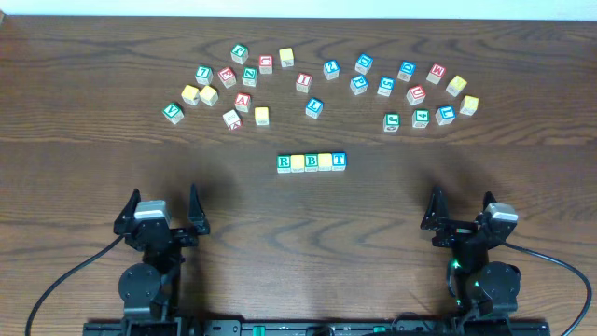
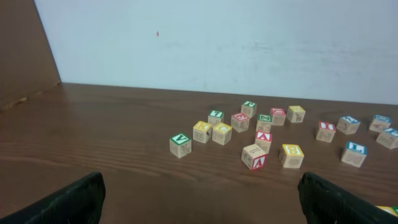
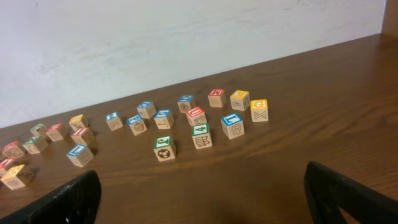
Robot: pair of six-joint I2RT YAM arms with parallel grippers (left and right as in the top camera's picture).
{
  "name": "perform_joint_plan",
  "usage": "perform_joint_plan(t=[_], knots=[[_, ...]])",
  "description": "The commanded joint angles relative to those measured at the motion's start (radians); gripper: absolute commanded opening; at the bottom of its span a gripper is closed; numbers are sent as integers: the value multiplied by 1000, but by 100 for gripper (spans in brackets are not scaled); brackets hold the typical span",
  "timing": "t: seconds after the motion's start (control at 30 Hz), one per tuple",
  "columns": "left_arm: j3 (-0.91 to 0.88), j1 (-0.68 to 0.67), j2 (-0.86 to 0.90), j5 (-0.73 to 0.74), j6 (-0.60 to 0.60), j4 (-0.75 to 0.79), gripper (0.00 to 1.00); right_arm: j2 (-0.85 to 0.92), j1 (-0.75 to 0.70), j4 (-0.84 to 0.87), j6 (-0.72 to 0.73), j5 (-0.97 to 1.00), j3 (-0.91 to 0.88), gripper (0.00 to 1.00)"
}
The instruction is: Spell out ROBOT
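A row of five letter blocks [image 1: 312, 161] lies at the table's middle in the overhead view: a green R [image 1: 284, 162], a yellow block [image 1: 298, 162], a green B [image 1: 312, 161], a yellow block [image 1: 325, 161] and a blue T [image 1: 339, 160]. Several loose letter blocks [image 1: 242, 101] lie scattered in an arc behind it. My left gripper [image 1: 160, 217] is open and empty near the front left. My right gripper [image 1: 462, 217] is open and empty near the front right. Both are well short of the row.
The left cluster of loose blocks [image 2: 257, 157] shows in the left wrist view, the right cluster [image 3: 164, 148] in the right wrist view. A pale wall stands behind the table. Cables trail from both grippers toward the front edge.
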Motion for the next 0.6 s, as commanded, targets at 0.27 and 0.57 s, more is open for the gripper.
perform_joint_plan(t=[0.27, 0.57], knots=[[-63, 3, -16, -13, 35, -6, 97, -8, -8, -1, -13, -6, -4, 99], [-63, 3, -16, -12, 37, -48, 98, -8, -8, -1, -13, -6, -4, 99]])
